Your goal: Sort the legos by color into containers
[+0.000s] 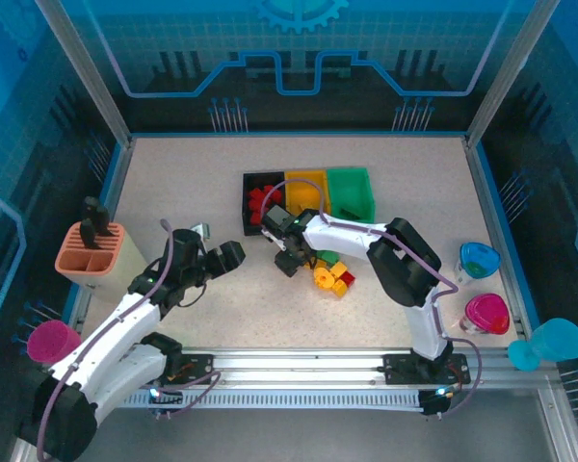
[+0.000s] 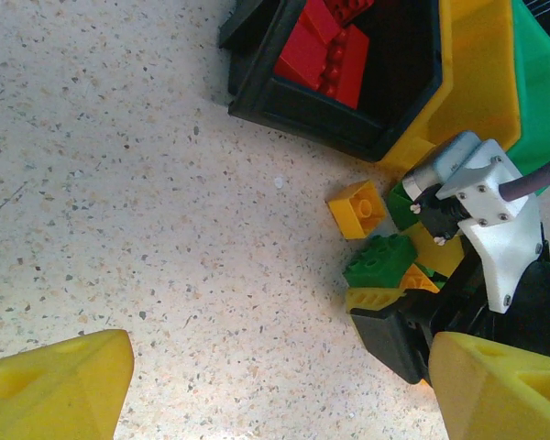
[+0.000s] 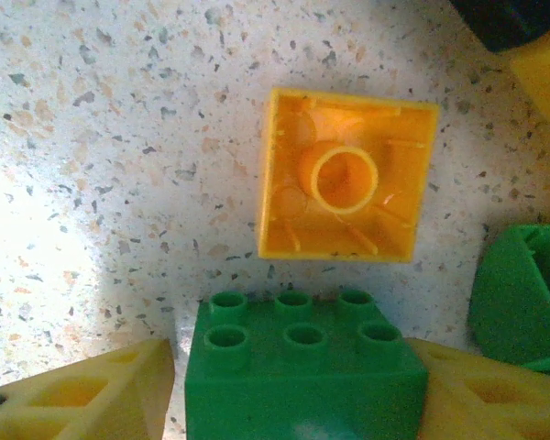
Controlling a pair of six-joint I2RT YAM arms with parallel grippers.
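Eyes on the green brick (image 3: 302, 367): six studs up, glossy, lying flat on the bench (image 1: 193, 183) right between the right jaws' yellow fingers (image 3: 82, 394). One finger looks tight against its side and a sliver of bench shows at the other, so I cannot tell whether the right jaws are pinching it or only bracketing it. Just beyond it a yellow brick (image 3: 346, 188) lies upside down, hollow side and round tube showing, and a second green brick (image 3: 522, 302) sits off to one side. They belong to the loose legos (image 1: 332, 276) (yellow, red and green, huddled together) just in front of the bins. Those stand in a row, side by side: black bin (image 1: 247, 204) with red bricks (image 2: 325, 50) inside, yellow bin (image 1: 304, 179) in the middle, green bin (image 1: 352, 197) on the right.

The bench is pale and speckled, framed in aluminium, with blue-lit panels (image 1: 289, 58) all round. An orange-topped holder (image 1: 90, 252) stands at the left edge with a pink cup (image 1: 50, 342) near it, and a blue cup (image 1: 479, 260) is over on the right.

The right arm (image 1: 405, 260) folds at the elbow and reaches leftward, wrist tipped down at the pile's left edge. The left arm (image 1: 125, 318) stretches diagonally toward the middle, low over bare bench. The left jaws are released, fingers (image 2: 55, 390) spread wide with nothing between them
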